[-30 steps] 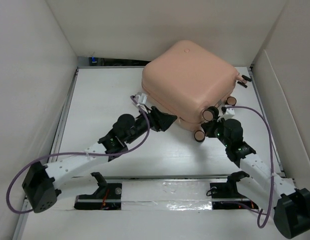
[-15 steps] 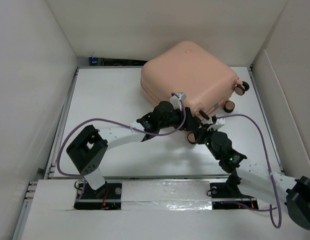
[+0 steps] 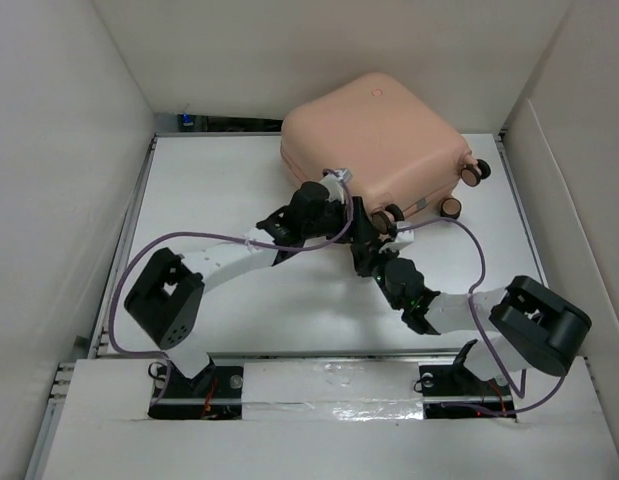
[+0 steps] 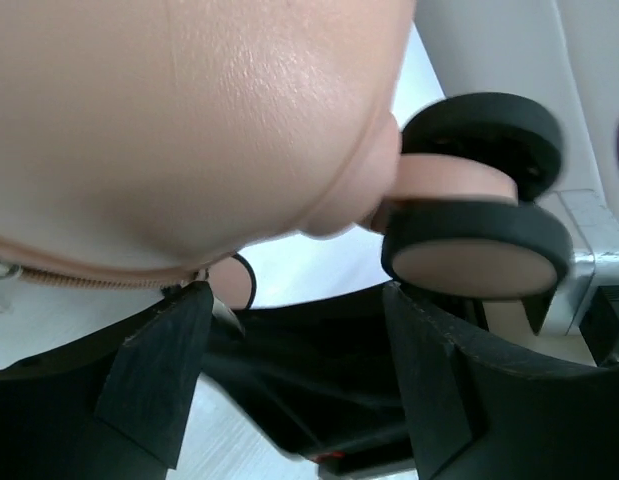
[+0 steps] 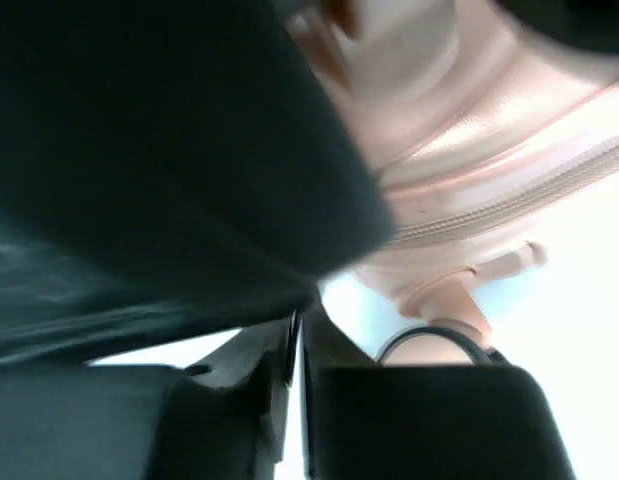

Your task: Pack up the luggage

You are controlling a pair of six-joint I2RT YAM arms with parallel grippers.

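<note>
Top external: the luggage [image 3: 379, 140] lies closed on its side at the far right part of the white counter [image 3: 209, 200], wheels pointing right and toward the near edge. Both arms meet at its near edge. The left gripper [image 3: 341, 198] is against the shell. The right gripper [image 3: 364, 226] is just beside it, near one wheel [image 3: 392, 213].

Left wrist: the peach shell [image 4: 189, 110] fills the top. The left gripper [image 4: 294, 310] is spread wide with nothing between its fingers [image 4: 159, 370]. A pink-and-black wheel [image 4: 479, 250] sits just above the right-hand finger.

Right wrist: blurred. The right gripper [image 5: 297, 350] is clenched to a thin slit and holds nothing. The shell and its zipper seam [image 5: 519, 195] are above right. A dark mass at upper left cannot be identified.
</note>
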